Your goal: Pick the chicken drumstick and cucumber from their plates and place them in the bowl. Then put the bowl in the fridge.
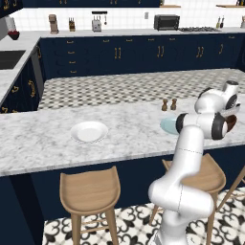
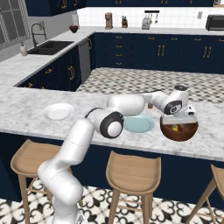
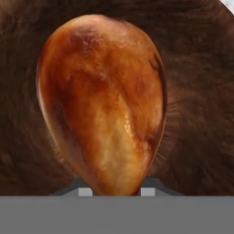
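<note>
Already the chicken drumstick (image 3: 103, 103) is inside the bowl (image 2: 179, 131): the hand view looks straight down on its bulbous end, with dark wood grain behind it above and to the left and right. The 2 finger tips (image 3: 85, 191) flank the thin end at 6 o'clock, so the gripper (image 3: 113, 192) appears closed on the drumstick, though whether it has begun to let go cannot be told. Both plates are bare, the white plate (image 1: 89, 131) well off toward 9 o'clock from the bowl and the pale teal plate (image 2: 138, 124) just beside the bowl. In the right base view a small yellow-green patch inside the bowl may be the cucumber; it is too small to be sure. By my reading, the picking is nearly done: what is left is to release the drumstick, then carry the bowl to the fridge.

From the right base view, the arm reaches from its base at 7 o'clock, folds at the elbow, and stretches toward 3 o'clock over the marble counter (image 1: 38, 143), its wrist turned down into the bowl's mouth.
</note>
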You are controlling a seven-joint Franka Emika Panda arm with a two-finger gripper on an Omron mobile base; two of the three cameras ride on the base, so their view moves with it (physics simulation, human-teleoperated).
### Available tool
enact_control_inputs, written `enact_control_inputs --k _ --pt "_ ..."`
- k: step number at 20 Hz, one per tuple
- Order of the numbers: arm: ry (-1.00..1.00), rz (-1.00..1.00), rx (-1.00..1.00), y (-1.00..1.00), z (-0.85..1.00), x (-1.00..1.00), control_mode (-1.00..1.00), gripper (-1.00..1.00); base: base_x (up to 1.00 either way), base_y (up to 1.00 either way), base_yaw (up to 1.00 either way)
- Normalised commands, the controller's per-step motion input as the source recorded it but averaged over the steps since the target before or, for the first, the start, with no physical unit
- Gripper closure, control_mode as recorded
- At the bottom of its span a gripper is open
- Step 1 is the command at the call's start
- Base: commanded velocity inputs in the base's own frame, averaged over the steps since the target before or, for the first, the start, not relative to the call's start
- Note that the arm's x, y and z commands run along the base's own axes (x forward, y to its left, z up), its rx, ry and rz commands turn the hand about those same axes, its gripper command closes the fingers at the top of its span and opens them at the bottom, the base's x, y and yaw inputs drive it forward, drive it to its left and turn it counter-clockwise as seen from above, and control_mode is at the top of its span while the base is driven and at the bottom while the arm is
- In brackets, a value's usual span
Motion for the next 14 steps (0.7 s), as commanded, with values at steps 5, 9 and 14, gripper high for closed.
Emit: enact_control_inputs --k 5,9,14 --pt "0.03 0.04 0.0 0.0 -0.08 0.01 -1.0 -1.0 0.0 0.0 0.0" --pt "0.01 0.05 0.0 0.0 0.0 0.05 -1.0 -1.0 0.0 0.0 0.0" --pt "0.0 0.06 0.0 -0.03 0.0 0.14 -1.0 -1.0 0.0 0.0 0.0"
